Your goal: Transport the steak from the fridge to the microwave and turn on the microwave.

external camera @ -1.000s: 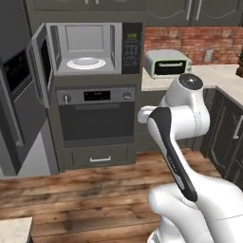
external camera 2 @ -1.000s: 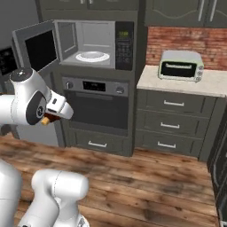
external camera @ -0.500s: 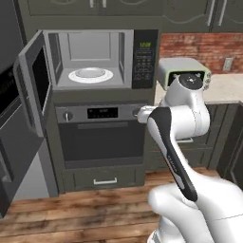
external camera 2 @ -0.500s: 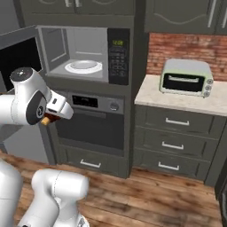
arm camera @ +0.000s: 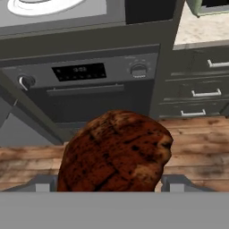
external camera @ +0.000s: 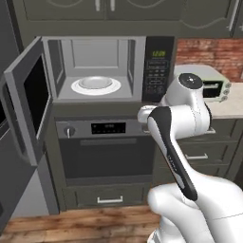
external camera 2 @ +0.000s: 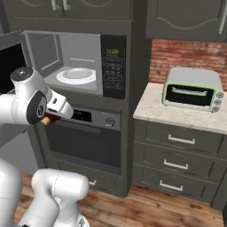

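The steak [arm camera: 116,152], a dark reddish-brown lumpy piece, sits between my fingers, with my gripper [arm camera: 112,184] shut on it. From the right base view a bit of the steak [external camera 2: 46,119] shows under my hand, held in front of the oven, below and left of the microwave [external camera 2: 113,66]. The microwave door [external camera: 28,99] stands swung open to the left. Its grey cavity holds a white round turntable [external camera: 96,85] with a plate on it. Green digits glow on the black keypad [external camera: 156,71]. The fridge is partly in view at the left edge.
A knobbed oven [external camera: 104,142] sits right under the microwave. A small pale green toaster oven [external camera 2: 193,91] stands on the pale counter [external camera 2: 173,115] to the right, above dark drawers [external camera 2: 177,153]. Wood floor [arm camera: 197,147] lies below.
The base has driven closer to the microwave, so the whole scene has grown and shifted. The steak stays held in my gripper in front of the oven.
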